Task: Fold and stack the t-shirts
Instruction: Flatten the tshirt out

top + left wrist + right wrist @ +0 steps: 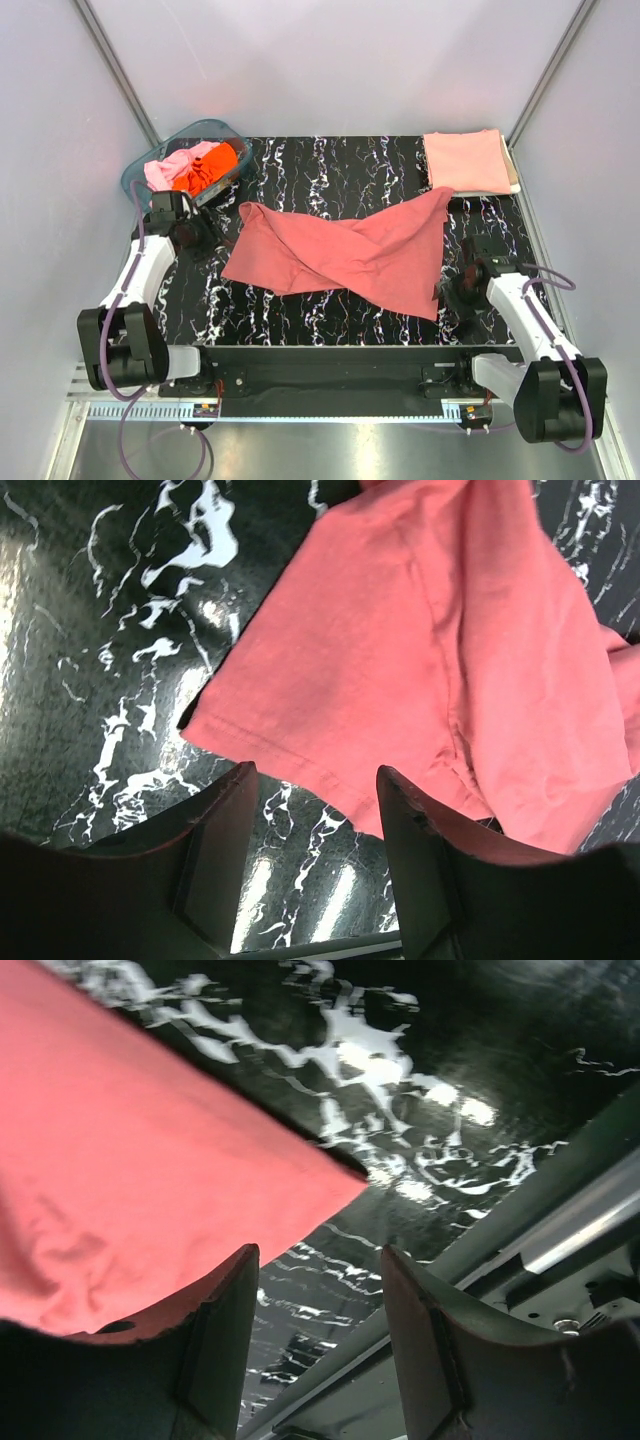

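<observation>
Both spread and empty, my left claw point(315, 775) and right claw point(318, 1255) each have an edge of the twisted red shirt point(340, 250) just ahead, so I'd pinch low against the tabletop point(300, 160) and pull apart to flatten it.

Cannot count tees point(195, 168) bunched in tub point(215, 128). Cannot see whole red tee point(430, 650) in wrist views, cut at edges. Cannot identify pale layer point(513, 172) under folded tee point(465, 160).

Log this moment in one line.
red t-shirt: unfolded, mid-table | left gripper: open, empty | right gripper: open, empty | folded pink t-shirt: far right | tub: pink, orange tees
</observation>
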`<state>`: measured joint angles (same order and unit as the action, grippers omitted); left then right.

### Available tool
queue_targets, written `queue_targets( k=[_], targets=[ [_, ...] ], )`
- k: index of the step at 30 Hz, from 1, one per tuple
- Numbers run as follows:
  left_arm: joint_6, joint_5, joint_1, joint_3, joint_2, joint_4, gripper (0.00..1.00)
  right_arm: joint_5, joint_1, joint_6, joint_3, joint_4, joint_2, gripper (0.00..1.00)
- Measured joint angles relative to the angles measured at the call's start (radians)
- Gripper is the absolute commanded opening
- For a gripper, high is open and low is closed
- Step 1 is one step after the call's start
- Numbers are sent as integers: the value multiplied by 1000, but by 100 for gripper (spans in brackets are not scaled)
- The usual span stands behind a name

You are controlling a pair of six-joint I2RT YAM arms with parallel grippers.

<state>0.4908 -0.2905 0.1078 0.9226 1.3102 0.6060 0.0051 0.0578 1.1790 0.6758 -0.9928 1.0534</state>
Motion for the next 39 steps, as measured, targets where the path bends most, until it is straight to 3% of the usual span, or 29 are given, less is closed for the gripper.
queue_targets(
  k=[8,20,21,26,32,39],
  targets=[
    [61,16,66,-62,-19,-32,54,-43,0,114,-182,135,-26,53],
    [128,25,124,-67,-38,-52,53,13,0,136,-132,161,78,48],
    [129,26,124,-68,-38,-53,53,14,0,135,-129,162,80,44],
    [129,27,124,-83,-38,-58,55,29,0,132,-126,167,80,0],
    [127,-25,122,-139,-38,-103,57,29,0,124,-126,198,80,0],
    [132,-19,50,-206,-11,-121,54,-3,0,123,-123,239,80,20]
  ],
)
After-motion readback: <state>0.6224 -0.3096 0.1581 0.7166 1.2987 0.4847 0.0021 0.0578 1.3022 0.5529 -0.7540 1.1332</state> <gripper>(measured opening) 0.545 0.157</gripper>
